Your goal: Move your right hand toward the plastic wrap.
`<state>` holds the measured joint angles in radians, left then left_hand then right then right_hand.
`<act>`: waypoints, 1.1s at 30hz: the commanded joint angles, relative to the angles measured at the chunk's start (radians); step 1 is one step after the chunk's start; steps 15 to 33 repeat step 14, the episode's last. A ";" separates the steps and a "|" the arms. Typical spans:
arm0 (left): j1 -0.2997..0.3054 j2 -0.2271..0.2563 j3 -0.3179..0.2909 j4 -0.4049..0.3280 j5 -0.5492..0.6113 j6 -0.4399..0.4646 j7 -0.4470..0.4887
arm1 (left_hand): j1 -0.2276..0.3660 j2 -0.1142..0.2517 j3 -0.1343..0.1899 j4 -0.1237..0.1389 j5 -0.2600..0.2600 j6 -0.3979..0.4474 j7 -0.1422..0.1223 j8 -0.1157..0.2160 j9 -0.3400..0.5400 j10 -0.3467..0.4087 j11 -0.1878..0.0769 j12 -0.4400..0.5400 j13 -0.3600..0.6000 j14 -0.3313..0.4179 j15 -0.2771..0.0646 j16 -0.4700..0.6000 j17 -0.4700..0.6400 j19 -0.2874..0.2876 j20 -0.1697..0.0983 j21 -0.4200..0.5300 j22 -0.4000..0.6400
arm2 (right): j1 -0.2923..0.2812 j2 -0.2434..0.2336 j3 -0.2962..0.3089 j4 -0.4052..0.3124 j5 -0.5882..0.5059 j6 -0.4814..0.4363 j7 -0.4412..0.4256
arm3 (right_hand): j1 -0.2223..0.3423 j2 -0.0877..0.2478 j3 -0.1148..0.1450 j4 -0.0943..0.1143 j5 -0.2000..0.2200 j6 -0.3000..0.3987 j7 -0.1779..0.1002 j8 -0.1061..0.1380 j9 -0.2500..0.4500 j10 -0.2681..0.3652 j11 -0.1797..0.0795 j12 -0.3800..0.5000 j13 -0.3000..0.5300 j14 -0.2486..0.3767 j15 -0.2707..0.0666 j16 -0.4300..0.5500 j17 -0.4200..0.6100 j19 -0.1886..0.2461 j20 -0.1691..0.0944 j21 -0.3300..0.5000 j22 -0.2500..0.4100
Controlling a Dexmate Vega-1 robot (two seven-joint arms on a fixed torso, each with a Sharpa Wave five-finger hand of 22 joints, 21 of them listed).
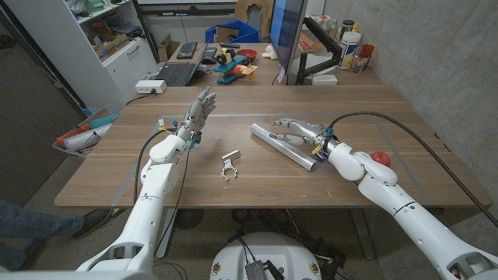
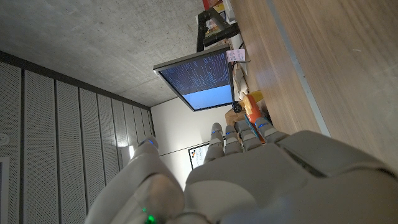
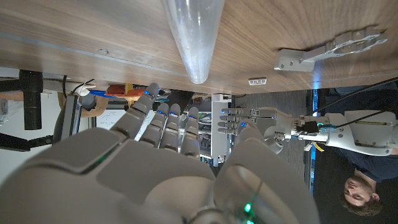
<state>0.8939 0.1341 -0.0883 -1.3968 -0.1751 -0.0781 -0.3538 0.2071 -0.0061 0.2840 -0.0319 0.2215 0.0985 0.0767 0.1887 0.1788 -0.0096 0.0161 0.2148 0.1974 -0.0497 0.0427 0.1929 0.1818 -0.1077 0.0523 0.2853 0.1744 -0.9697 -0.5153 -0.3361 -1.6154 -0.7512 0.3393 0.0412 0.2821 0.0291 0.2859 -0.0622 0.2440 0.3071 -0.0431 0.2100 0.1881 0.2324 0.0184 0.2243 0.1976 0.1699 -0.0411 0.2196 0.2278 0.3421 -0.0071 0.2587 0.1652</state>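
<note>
The plastic wrap (image 1: 282,146) is a long shiny roll lying slantwise on the wooden table (image 1: 233,198), right of middle. My right hand (image 1: 299,132) hovers at the roll's far side, fingers stretched out and apart, holding nothing; whether it touches the roll is unclear. In the right wrist view the roll (image 3: 193,37) runs just beyond my right hand's fingertips (image 3: 165,115). My left hand (image 1: 198,110) stands raised over the table's left half, fingers forward and spread, empty. The left wrist view looks along my left hand's palm (image 2: 249,180).
A small metal bracket (image 1: 229,165) lies at the table's middle, left of the roll. A red ball (image 1: 379,157) sits behind my right forearm. A monitor (image 1: 286,31) and clutter stand past the far edge. A person (image 3: 357,193) appears at the right wrist view's corner.
</note>
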 commanded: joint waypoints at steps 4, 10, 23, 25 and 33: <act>0.004 0.002 0.001 0.000 0.002 0.008 -0.002 | 0.002 0.016 0.003 -0.007 0.000 0.006 -0.002 0.002 0.003 0.002 -0.008 -0.001 0.002 -0.012 0.003 -0.003 0.003 0.002 0.008 -0.003 0.004 | 0.007 -0.014 -0.022 -0.001 -0.023 -0.023 0.003 | -0.005 -0.001 0.002 -0.003 0.009 0.004 -0.005 -0.006 0.005 0.004 -0.010 -0.004 0.005 0.002 0.000 0.000 0.000 0.006 0.001 -0.004 0.004; 0.000 0.000 0.002 0.004 0.004 0.003 -0.002 | 0.002 0.016 0.002 -0.007 0.000 0.004 -0.003 0.002 0.003 0.000 -0.008 -0.002 0.002 -0.013 0.003 -0.003 0.003 0.003 0.008 -0.006 0.004 | 0.010 -0.016 -0.024 0.001 -0.022 -0.023 0.000 | -0.006 0.000 0.002 -0.003 0.009 0.004 -0.004 -0.006 0.005 0.004 -0.010 -0.005 0.005 0.004 0.001 0.001 0.000 0.008 0.001 -0.005 0.004; -0.001 -0.002 0.003 0.007 0.005 -0.002 -0.001 | 0.002 0.016 0.002 -0.008 0.000 0.004 -0.003 0.002 0.003 0.000 -0.006 -0.002 0.002 -0.012 0.002 -0.002 0.003 0.003 0.008 -0.007 0.004 | 0.017 -0.017 -0.027 0.009 -0.021 -0.019 -0.003 | -0.006 0.000 0.002 -0.003 0.010 0.005 -0.005 -0.006 0.005 0.004 -0.011 -0.006 0.005 0.004 0.001 0.001 0.000 0.008 0.002 -0.006 0.004; -0.001 -0.002 0.003 0.007 0.005 -0.002 -0.001 | 0.002 0.016 0.002 -0.008 0.000 0.004 -0.003 0.002 0.003 0.000 -0.006 -0.002 0.002 -0.012 0.002 -0.002 0.003 0.003 0.008 -0.007 0.004 | 0.017 -0.017 -0.027 0.009 -0.021 -0.019 -0.003 | -0.006 0.000 0.002 -0.003 0.010 0.005 -0.005 -0.006 0.005 0.004 -0.011 -0.006 0.005 0.004 0.001 0.001 0.000 0.008 0.002 -0.006 0.004; -0.001 -0.002 0.003 0.007 0.005 -0.002 -0.001 | 0.002 0.016 0.002 -0.008 0.000 0.004 -0.003 0.002 0.003 0.000 -0.006 -0.002 0.002 -0.012 0.002 -0.002 0.003 0.003 0.008 -0.007 0.004 | 0.017 -0.017 -0.027 0.009 -0.021 -0.019 -0.003 | -0.006 0.000 0.002 -0.003 0.010 0.005 -0.005 -0.006 0.005 0.004 -0.011 -0.006 0.005 0.004 0.001 0.001 0.000 0.008 0.002 -0.006 0.004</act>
